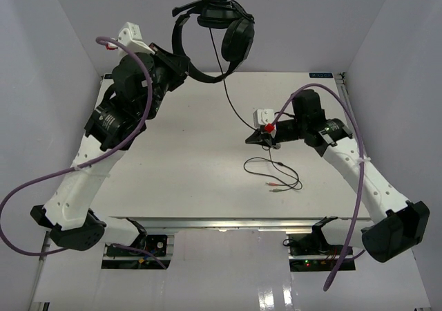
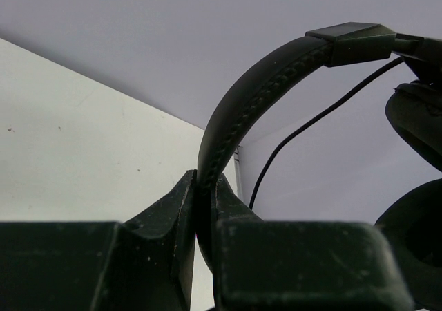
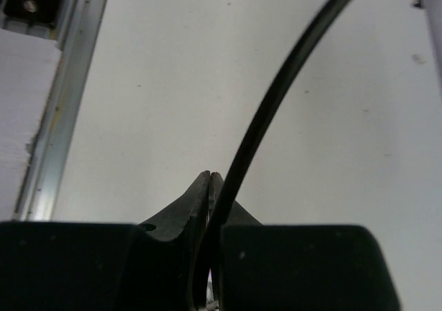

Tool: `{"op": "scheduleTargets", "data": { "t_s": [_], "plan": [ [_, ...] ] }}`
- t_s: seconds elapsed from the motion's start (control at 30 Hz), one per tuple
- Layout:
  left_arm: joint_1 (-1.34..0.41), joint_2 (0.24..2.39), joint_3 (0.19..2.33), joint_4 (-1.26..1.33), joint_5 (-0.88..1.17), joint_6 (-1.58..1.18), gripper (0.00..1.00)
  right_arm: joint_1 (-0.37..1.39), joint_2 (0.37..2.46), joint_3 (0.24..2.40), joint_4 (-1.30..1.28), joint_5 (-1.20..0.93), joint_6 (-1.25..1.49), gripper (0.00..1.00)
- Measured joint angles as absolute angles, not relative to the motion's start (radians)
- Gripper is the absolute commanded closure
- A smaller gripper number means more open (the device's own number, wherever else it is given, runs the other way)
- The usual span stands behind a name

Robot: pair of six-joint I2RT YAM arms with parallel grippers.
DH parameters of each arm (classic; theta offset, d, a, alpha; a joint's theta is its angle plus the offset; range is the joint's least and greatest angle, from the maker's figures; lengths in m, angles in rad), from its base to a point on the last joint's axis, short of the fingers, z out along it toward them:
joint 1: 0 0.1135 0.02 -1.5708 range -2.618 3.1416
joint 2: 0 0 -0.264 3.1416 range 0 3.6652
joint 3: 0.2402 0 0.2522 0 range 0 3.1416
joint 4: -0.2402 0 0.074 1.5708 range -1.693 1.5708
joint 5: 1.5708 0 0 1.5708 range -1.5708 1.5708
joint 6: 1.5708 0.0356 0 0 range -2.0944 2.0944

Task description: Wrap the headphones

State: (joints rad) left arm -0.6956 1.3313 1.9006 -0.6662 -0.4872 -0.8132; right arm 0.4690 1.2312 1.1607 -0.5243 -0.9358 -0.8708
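the left gripper (image 1: 181, 70) is clamped tight on the thin headband (image 2: 235, 110) of the headphones (image 1: 233, 33), holding them in the air over the far edge of the table (image 1: 173, 180) with the earcups hanging out to the right. the right gripper (image 1: 260, 137) is pinched shut on the cord (image 3: 271, 102), well above the table. the slack cord lies looped just in front, ending in the plugs (image 1: 273, 187).

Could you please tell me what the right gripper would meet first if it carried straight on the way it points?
Most likely the bare white tabletop: the right gripper, shut on the thin black headphone cord, tilts down toward it, though depth is unclear.
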Motion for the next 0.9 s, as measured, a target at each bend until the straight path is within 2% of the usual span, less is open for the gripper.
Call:
{"op": "scheduleTargets", "data": {
  "t_s": [0.17,0.5,0.9],
  "plan": [
    [-0.696,1.428,1.900,-0.637,-0.564,-0.799,1.00,0.561,1.205,1.383,-0.759,-0.694,-1.108,0.92],
    [-0.688,1.468,1.792,-0.612,-0.643,-0.723,1.00,0.859,1.041,1.399,-0.857,-0.209,-1.265,0.92],
    [-0.683,1.467,1.633,-0.601,-0.602,-0.678,1.00,0.966,1.106,1.536,-0.807,0.012,-1.282,0.92]
  ]
}}
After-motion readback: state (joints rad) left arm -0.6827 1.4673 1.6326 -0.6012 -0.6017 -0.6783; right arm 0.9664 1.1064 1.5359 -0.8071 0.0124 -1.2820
